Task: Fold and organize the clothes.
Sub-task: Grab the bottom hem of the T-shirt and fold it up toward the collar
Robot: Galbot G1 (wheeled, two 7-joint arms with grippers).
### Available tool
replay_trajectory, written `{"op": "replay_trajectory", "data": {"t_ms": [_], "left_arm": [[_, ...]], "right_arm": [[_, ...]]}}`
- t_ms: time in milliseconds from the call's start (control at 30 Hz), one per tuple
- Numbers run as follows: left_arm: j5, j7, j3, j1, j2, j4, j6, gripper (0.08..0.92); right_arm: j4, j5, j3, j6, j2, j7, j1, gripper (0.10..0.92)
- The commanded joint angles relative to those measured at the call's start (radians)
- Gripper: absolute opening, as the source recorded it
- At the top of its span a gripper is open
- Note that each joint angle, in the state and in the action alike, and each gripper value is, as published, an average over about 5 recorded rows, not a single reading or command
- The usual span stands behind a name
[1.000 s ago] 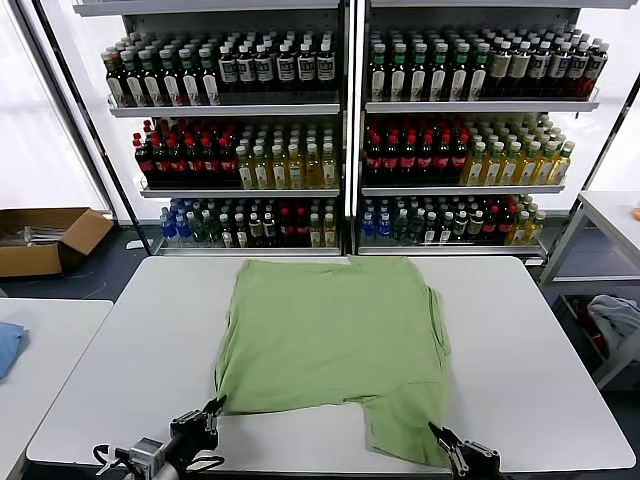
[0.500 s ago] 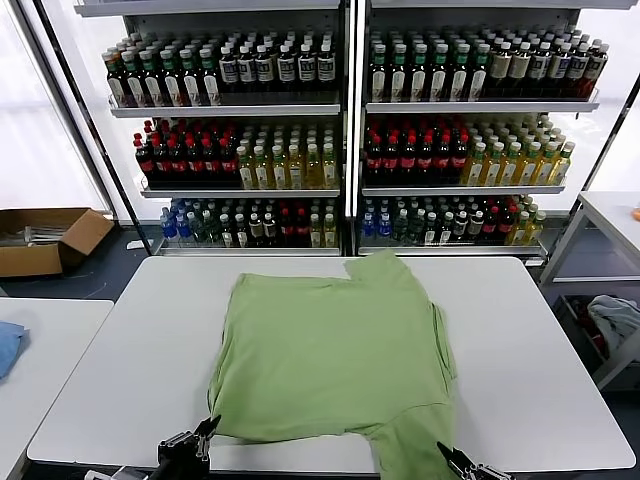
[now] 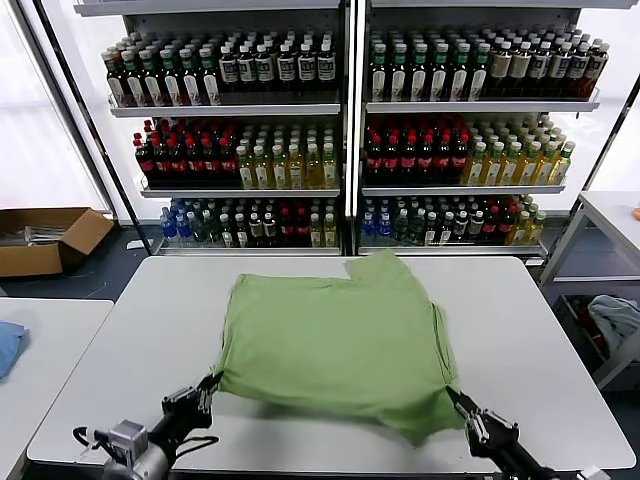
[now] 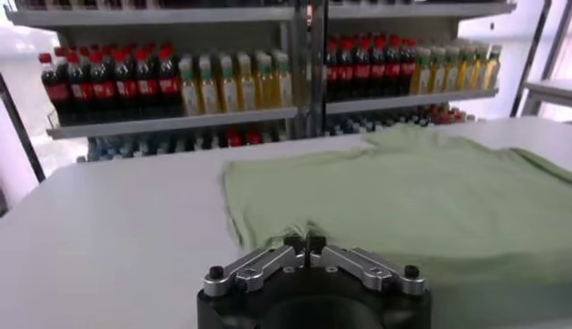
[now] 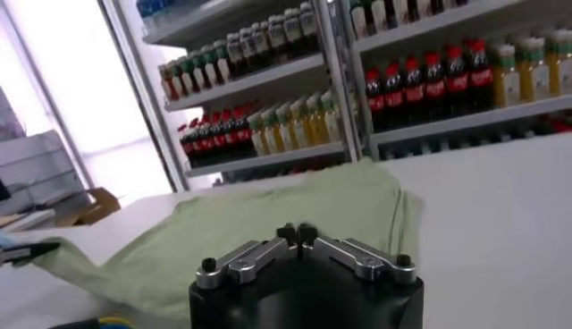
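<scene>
Left gripper (image 3: 207,389), fingers pinching the near-left hem corner of the light green soft-fabric shirt (image 3: 335,335), at lower left of the head view. Right gripper (image 3: 456,400), fingers pinching the near-right corner, at lower right. The shirt lies spread across the middle of the white surface (image 3: 120,360), its near edge lifted.

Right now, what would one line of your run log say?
left hand: shut on shirt corner | right hand: shut on shirt edge | shirt: on table
</scene>
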Motion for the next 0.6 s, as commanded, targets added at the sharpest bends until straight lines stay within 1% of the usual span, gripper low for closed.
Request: {"op": "replay_trajectory", "data": {"t_ms": [33,133,333,500,600], "left_arm": [[-0.064,-0.001,0.021,-0.188,0.015,0.089,0.011,0.085],[-0.083,-0.002,0.059,-0.253,0.003,0.158,0.008,0.085],[-0.081,0.005,0.137,-0.381,-0.032,0.335,-0.013,0.085],[-0.072,0.003,0.147,-0.420,-0.045,0.429,-0.019,0.085],[-0.056,-0.008,0.147,-0.418,-0.045,0.450,-0.020,0.091]], "right_arm": [[-0.187,-0.006,-0.071,-0.030,-0.010,0.022,0.313,0.107],[-0.263,-0.050,-0.127,-0.033,-0.012,0.022,0.395,0.107],[-0.399,-0.127,-0.245,-0.035,0.016,0.052,0.530,0.107],[-0.432,-0.172,-0.294,-0.061,0.032,0.074,0.576,0.111],[-0.414,-0.200,-0.286,-0.065,0.036,0.094,0.560,0.173]]}}
